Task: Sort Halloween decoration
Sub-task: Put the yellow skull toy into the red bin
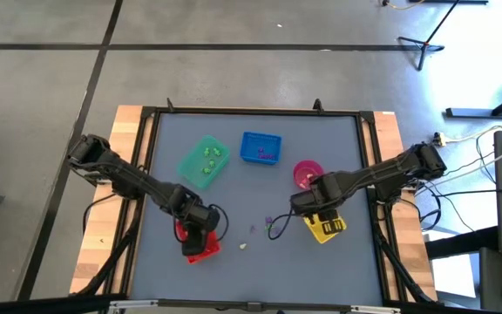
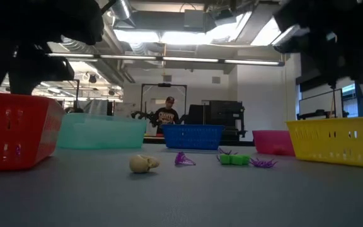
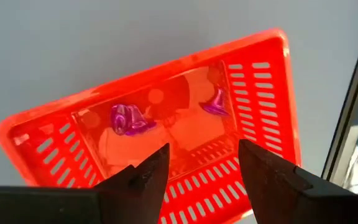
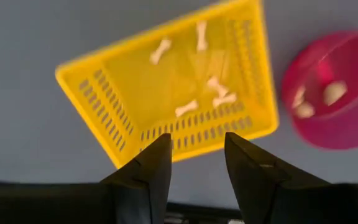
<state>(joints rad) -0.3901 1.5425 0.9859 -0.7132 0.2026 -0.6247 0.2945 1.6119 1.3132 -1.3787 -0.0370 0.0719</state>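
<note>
My left gripper's (image 3: 201, 163) fingers stand apart, empty, above the slotted red plastic tray (image 3: 67, 115) holding two glossy purple trinkets (image 3: 128, 118). My right gripper (image 4: 196, 158), fingers parted, hovers above the yellow tray (image 4: 92, 81).

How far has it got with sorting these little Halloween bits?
Partly done. The red tray already holds purple trinkets, the yellow tray holds small bones, and the green tray and blue tray hold bits too. Nothing is in hand: the left gripper is open over the red tray. A skull and a few purple and green pieces remain loose on the table.
</note>
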